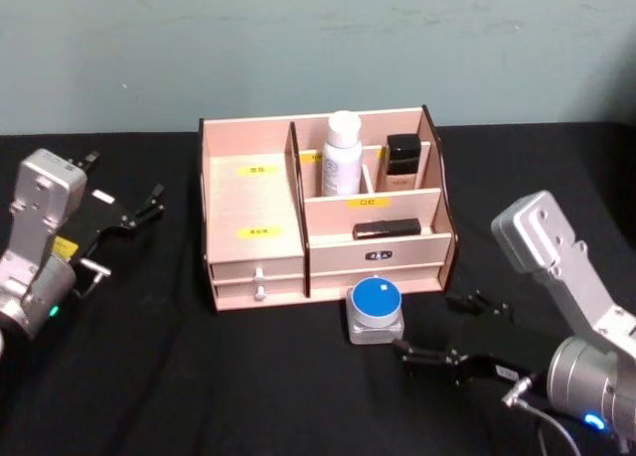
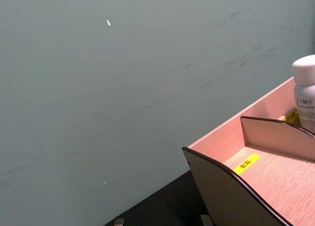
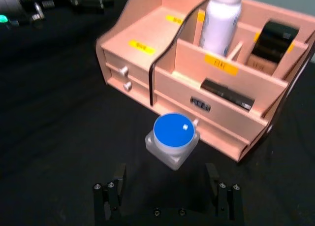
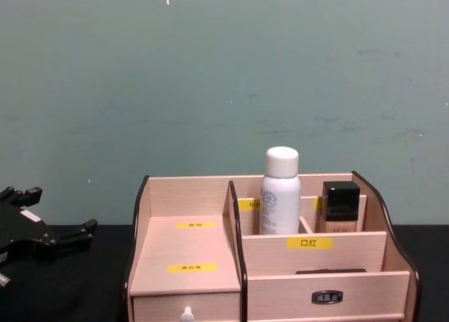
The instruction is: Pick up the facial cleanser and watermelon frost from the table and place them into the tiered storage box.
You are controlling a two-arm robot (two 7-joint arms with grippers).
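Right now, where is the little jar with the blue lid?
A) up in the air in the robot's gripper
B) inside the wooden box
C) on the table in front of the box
C: the blue-lidded jar stands on the black table in front of the tiered storage box, and the open right gripper is beside it, not holding it.

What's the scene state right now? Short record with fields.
box: tiered storage box, mid-table
in box: white bottle, dark-capped bottle, black stick
on table: blue-lidded jar, just before the box front
right end effector: open, just short of the jar
left end effector: idle, left of the box
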